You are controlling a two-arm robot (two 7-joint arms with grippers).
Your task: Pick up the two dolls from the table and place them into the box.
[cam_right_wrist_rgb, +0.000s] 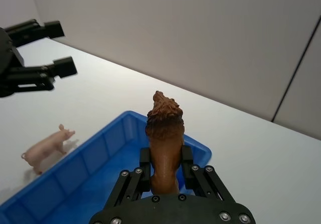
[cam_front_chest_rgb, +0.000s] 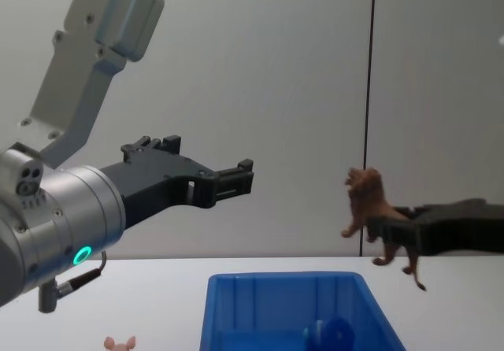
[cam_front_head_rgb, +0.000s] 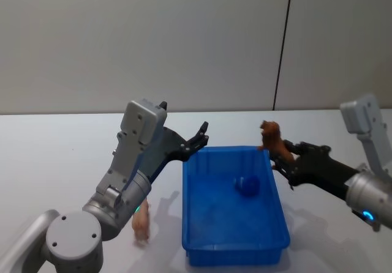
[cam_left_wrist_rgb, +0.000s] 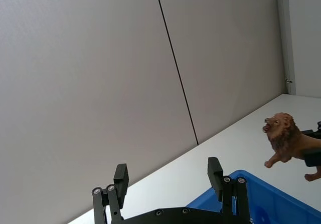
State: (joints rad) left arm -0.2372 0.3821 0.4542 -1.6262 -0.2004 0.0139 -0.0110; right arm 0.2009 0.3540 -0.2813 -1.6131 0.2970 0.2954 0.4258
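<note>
1. a pink pig is standing on the counter just left of the box.
2. the blue doll is lying inside the box, toward its far end.
3. we are holding our left claw open, raised over the box's far left corner.
4. our right claw is gripping the brown doll above the far right rim.

Head view: the left arm partly hides the pink pig toy. Chest view: the bottom edge cuts off the blue box and the blue doll inside. The right gripper covers the hindquarters of the lion doll.
</note>
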